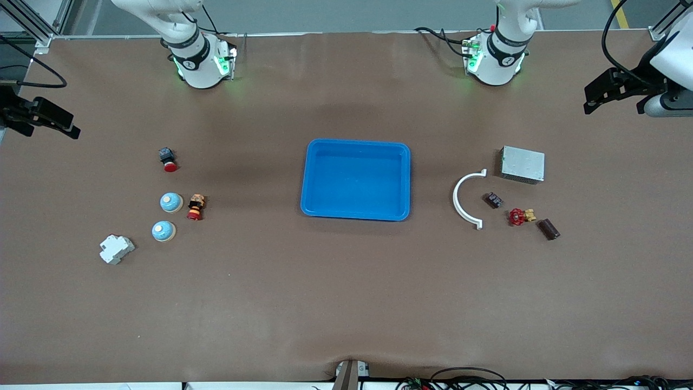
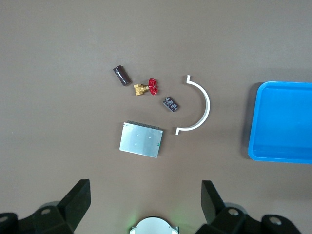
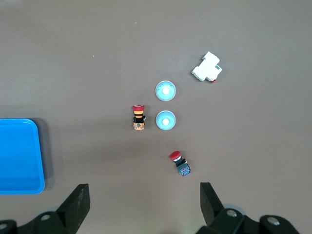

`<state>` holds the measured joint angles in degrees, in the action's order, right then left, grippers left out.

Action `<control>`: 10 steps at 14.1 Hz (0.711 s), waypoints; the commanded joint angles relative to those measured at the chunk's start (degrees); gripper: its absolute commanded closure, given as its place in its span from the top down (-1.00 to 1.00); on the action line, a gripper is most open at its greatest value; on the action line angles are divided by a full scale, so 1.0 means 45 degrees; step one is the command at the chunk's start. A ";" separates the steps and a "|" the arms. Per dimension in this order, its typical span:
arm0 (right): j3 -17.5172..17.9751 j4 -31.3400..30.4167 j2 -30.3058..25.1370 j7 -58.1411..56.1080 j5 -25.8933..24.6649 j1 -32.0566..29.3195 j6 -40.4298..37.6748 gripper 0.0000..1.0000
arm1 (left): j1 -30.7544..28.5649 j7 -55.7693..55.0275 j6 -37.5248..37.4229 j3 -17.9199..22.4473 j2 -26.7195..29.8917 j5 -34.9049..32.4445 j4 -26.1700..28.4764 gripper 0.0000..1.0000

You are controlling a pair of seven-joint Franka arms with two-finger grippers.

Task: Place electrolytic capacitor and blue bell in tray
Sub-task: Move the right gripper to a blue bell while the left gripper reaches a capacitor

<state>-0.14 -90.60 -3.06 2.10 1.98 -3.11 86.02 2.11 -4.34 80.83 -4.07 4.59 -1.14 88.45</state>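
1. The blue tray (image 1: 357, 180) is being seen empty at the middle of the brown counter (image 1: 346, 303).
2. Two blue bells are lying toward the right arm's end of the counter: one bell (image 1: 171, 202) just beside an orange-and-red button block (image 1: 196, 207), the other bell (image 1: 163, 231) nearer to the front camera.
3. A red-capped push button (image 1: 168, 159) is sitting farther from the camera than the bells, and a white breaker (image 1: 116, 249) is lying nearest of that group.
4. The dark brown capacitor (image 1: 548, 229) is lying on its side toward the left arm's end, near a red-handled brass valve (image 1: 521, 216).
5. A small black part (image 1: 492, 200), a white curved clip (image 1: 466, 199) and a grey metal box (image 1: 522, 164) are lying close by.
6. The left pincer (image 1: 614, 89) is being held released, fingers apart, high over the left arm's end of the counter, grasping nothing.
7. The right pincer (image 1: 40, 116) is being held released over the right arm's end, likewise grasping nothing.
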 commanded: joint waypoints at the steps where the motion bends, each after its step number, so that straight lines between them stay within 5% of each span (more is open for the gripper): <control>1: 0.0013 -0.0003 -0.0003 0.0100 0.0088 -0.0050 0.0025 1.00 | -0.0019 0.0125 -0.0324 -0.0032 -0.0062 -0.0040 -0.0320 1.00; 10: 0.0032 -0.0450 0.0017 0.0100 0.0068 0.0009 0.0453 1.00 | -0.0995 0.0419 0.0083 0.0104 -0.1115 -0.0196 0.0029 1.00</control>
<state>-0.07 -91.23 -2.97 2.10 1.98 -3.09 87.09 -1.19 -3.50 80.64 -3.54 2.18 -1.17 88.63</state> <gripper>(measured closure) 0.000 0.000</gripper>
